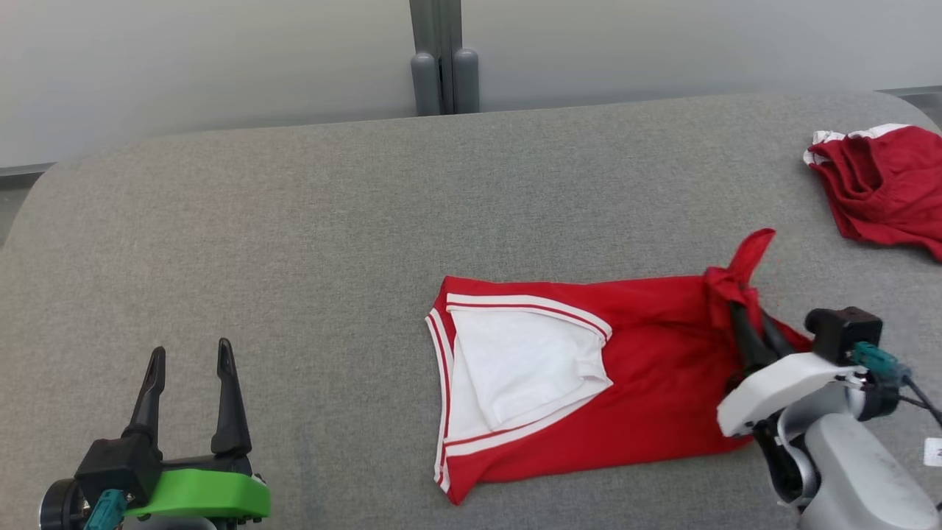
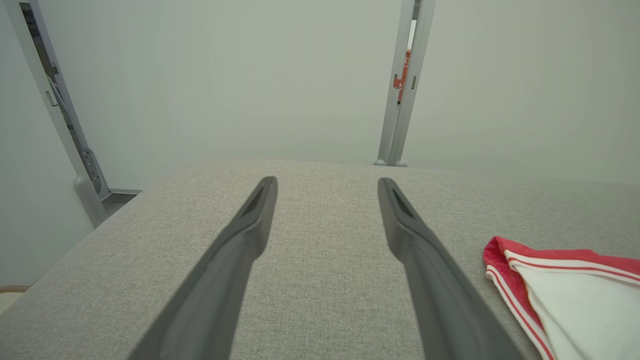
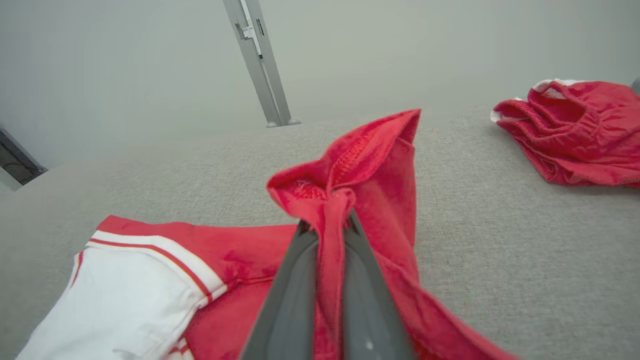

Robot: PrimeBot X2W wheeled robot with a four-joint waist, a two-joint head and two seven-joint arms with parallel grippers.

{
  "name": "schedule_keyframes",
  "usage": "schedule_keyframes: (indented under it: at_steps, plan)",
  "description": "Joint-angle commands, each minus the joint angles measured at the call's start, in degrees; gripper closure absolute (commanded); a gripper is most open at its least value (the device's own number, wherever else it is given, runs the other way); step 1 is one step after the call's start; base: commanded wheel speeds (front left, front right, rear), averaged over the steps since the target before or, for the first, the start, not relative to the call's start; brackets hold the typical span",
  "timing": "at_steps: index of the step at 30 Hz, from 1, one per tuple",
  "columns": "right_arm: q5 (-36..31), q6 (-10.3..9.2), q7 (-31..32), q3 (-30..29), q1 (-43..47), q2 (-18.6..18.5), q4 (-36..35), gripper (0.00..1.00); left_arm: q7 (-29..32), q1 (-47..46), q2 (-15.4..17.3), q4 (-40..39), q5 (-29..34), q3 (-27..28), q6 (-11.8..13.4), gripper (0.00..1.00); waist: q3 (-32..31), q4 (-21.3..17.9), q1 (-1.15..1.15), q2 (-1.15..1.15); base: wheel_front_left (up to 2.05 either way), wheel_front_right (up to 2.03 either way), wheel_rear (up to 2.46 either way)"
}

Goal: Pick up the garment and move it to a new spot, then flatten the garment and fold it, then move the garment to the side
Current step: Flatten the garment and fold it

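The garment is red with white, red-striped trim and a white inner panel, lying folded on the grey table right of centre. My right gripper is shut on its far right corner, which stands pinched up into a peak. In the right wrist view the red cloth is clamped between the two dark fingers, gripper. My left gripper stands open at the lower left, apart from the garment. In the left wrist view its fingers, gripper, are spread over bare table, with the garment's edge at lower right.
A second red garment lies crumpled at the table's far right edge, also seen in the right wrist view. A grey post stands behind the table against the pale wall. The table's corners are rounded.
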Motion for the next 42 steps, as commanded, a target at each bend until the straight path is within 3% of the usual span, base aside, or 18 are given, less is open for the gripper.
schedule_keyframes:
  at_steps: [1,14,26,27,28,29,36,42]
  plan:
    - [-0.11,-0.08,-0.01,1.35,0.82,1.0,-1.03,1.0,-0.13,0.76,0.09,0.22,-0.13,0.07,0.26,0.0,0.02,0.34,0.0,0.0,0.0,0.0,0.0]
    - [1.06,-0.08,-0.02,13.61,-3.77,9.68,-0.87,1.0,-0.13,-0.88,0.09,1.07,-0.46,-1.44,0.38,0.0,1.38,3.96,0.0,0.0,0.0,0.0,0.0]
    - [3.56,-0.07,-0.02,20.26,-7.85,12.45,4.7,1.0,-0.13,-2.39,0.09,2.29,-1.13,-3.07,0.76,0.0,2.45,6.42,0.0,0.0,0.0,0.0,0.0]
    - [3.52,-0.07,-0.02,20.15,-7.97,12.46,4.81,0.73,-0.13,-2.4,0.09,2.35,-1.15,-3.13,0.79,0.0,2.4,6.45,0.0,0.0,0.0,0.0,0.0]
    - [3.69,-0.07,-0.02,20.22,-8.01,12.52,4.97,0.04,-0.13,-2.39,0.09,2.44,-1.09,-3.28,0.8,0.0,2.3,6.46,0.0,0.0,0.0,0.0,0.0]
    - [4.26,-0.07,-0.02,20.57,-7.88,12.59,4.78,0.0,-0.13,-2.32,0.09,2.48,-1.08,-3.4,0.86,0.0,2.15,6.43,0.0,0.0,0.0,0.0,0.0]
    - [2.1,-0.07,-0.02,17.87,-8.27,12.4,-0.29,0.0,-0.13,-0.88,0.09,2.75,-0.96,-3.0,0.97,0.0,0.68,4.75,0.0,0.0,0.0,0.0,0.0]
    - [-0.84,-0.07,-0.01,12.08,-5.77,9.08,-6.55,0.0,-0.13,-0.26,0.1,2.76,-0.8,-2.92,0.82,0.0,-0.55,3.18,0.0,0.0,0.0,0.0,0.0]
